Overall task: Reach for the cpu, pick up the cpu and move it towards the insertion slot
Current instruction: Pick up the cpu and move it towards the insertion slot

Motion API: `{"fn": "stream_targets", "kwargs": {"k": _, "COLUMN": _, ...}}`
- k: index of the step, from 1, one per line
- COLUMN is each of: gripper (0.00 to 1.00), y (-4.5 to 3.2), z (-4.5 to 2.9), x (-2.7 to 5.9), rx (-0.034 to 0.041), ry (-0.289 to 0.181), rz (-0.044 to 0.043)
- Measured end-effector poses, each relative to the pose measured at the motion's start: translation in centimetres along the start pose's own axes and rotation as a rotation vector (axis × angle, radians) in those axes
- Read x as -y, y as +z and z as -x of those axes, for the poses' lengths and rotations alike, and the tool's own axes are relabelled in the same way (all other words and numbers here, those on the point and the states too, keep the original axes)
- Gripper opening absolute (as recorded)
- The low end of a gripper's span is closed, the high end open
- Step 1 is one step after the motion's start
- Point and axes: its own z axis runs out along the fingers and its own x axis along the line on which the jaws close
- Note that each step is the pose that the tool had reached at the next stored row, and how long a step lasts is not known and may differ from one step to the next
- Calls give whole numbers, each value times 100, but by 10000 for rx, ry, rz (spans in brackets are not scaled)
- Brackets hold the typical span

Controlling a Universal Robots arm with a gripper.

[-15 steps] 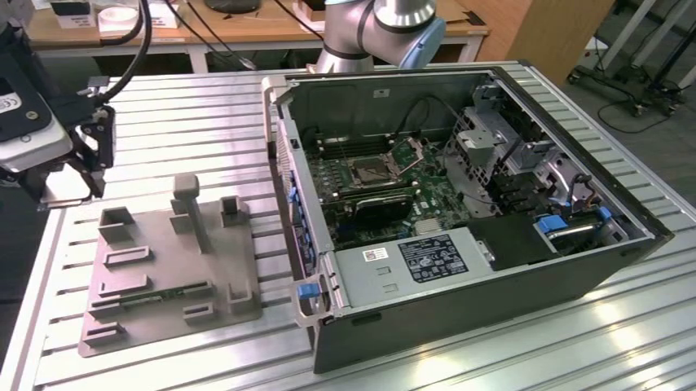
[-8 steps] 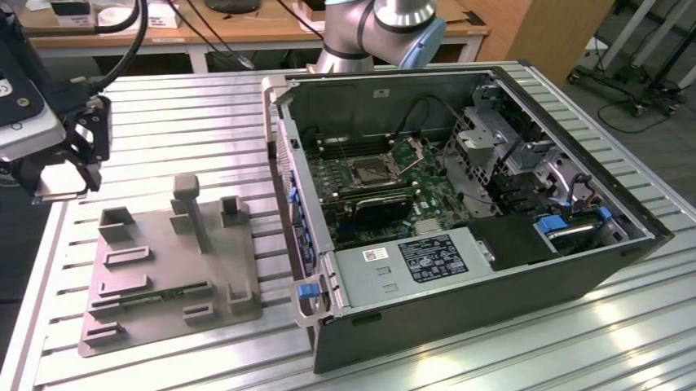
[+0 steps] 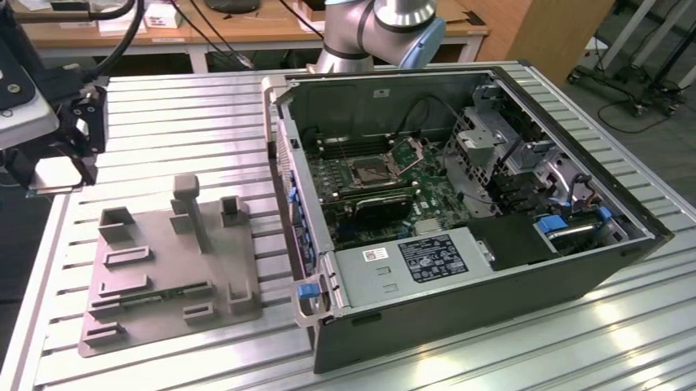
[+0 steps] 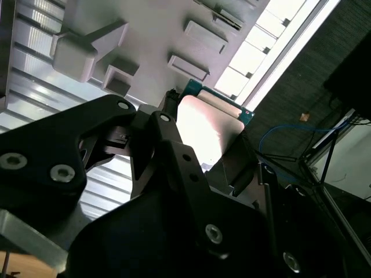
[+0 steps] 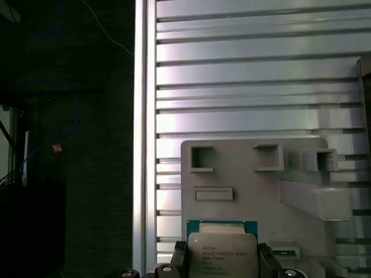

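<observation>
Silvery cpu (image 5: 223, 250) (green-edged), gripped by the black claw (image 5: 223, 259), grey plastic fixture (image 5: 249, 176) nearby.

Silver-topped, green-edged cpu (image 5: 222, 255), well apart from dark-centred insertion slot (image 3: 370, 169)

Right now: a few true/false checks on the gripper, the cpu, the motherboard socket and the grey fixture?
1. The black gripper is shut on the small square silvery-topped cpu. True.
2. The cpu sits in the square silver-framed socket. False: the socket shows a dark centre; the cpu is in the gripper, outside the case, at the exterior view's left.
3. The black computer case lies with its side open. True.
4. The long green memory stick is plugged into the motherboard. False: it lies in the grey plastic fixture.
</observation>
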Motion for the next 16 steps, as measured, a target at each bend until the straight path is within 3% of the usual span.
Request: {"fn": "stream_targets", "kwargs": {"k": 16, "gripper": 55, "y": -143, "z": 1, "x": -10, "rx": 0, "ry": 0, "rz": 0}}
